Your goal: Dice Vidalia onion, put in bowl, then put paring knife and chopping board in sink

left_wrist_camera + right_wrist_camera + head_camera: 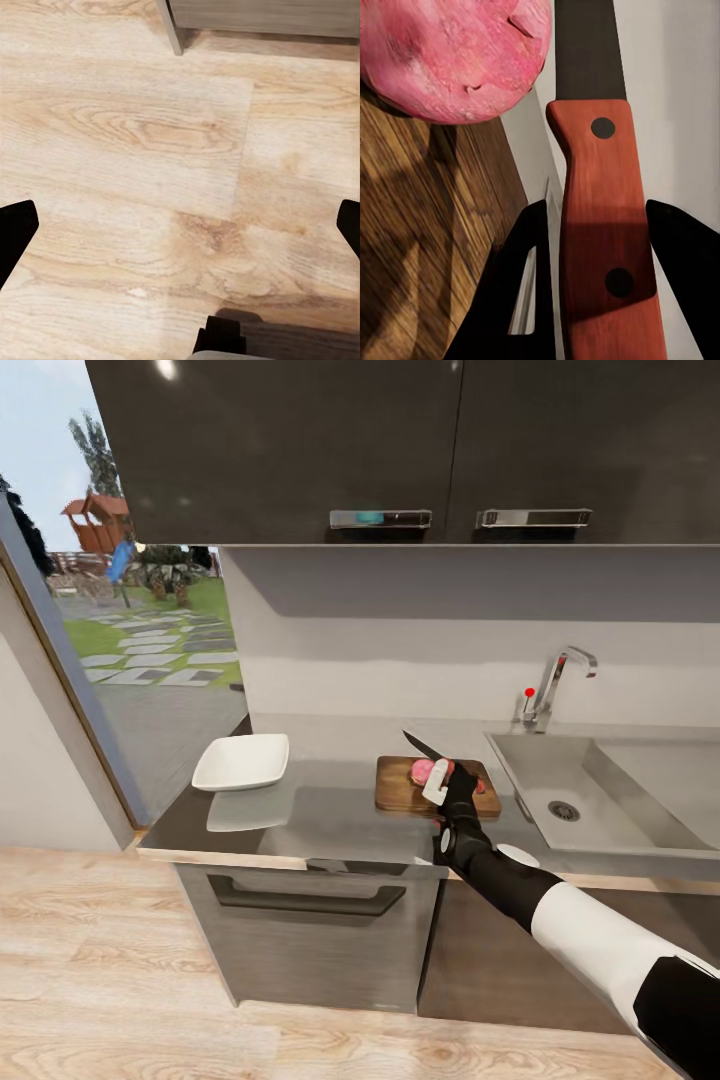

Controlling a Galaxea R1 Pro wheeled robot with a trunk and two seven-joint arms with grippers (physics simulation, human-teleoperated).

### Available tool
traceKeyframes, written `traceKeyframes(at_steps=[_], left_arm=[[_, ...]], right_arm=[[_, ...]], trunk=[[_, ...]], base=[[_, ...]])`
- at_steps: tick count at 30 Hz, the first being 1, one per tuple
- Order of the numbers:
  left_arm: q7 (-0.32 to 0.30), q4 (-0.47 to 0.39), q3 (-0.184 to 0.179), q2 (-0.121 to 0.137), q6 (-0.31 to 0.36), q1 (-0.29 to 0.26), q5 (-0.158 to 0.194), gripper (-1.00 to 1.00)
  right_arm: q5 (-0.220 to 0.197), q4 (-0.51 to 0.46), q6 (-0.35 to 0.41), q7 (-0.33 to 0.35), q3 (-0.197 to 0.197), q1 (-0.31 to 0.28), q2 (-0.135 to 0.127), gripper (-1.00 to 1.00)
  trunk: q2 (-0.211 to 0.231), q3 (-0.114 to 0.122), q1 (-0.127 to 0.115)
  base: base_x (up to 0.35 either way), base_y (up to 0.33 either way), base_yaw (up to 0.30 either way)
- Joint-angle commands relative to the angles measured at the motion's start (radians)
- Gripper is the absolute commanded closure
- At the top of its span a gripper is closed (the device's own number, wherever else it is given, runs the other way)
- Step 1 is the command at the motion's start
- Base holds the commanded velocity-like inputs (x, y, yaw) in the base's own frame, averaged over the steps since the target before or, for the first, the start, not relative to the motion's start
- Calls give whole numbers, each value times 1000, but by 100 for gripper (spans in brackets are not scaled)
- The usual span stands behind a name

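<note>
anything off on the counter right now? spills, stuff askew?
Nothing stands out. Vidalia onion sits whole on the chopping board, the right tool holds the paring knife beside it, the bowl is upright, the sink holds nothing.

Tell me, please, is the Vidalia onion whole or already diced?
Whole: the Vidalia onion sits as one pink lump on the chopping board, beside the paring knife held in the right gripper.

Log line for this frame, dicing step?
right gripper: shut on paring knife | Vidalia onion: whole, on chopping board | bowl: empty | left gripper: open
</note>
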Motion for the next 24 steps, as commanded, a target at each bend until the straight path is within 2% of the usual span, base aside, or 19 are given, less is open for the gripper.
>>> traceKeyframes(at_steps=[1, 24], left_arm=[[1, 4, -9, -1, -7, -2, 10, -100], [1, 4, -9, -1, -7, -2, 10, -100]], right_arm=[[2, -1, 7, -3, 6, -1, -1, 100], [2, -1, 7, 8, 6, -1, -3, 100]], trunk=[[-1, -1, 0], [-1, -1, 0]], base=[[0, 0, 0], [0, 0, 0]])
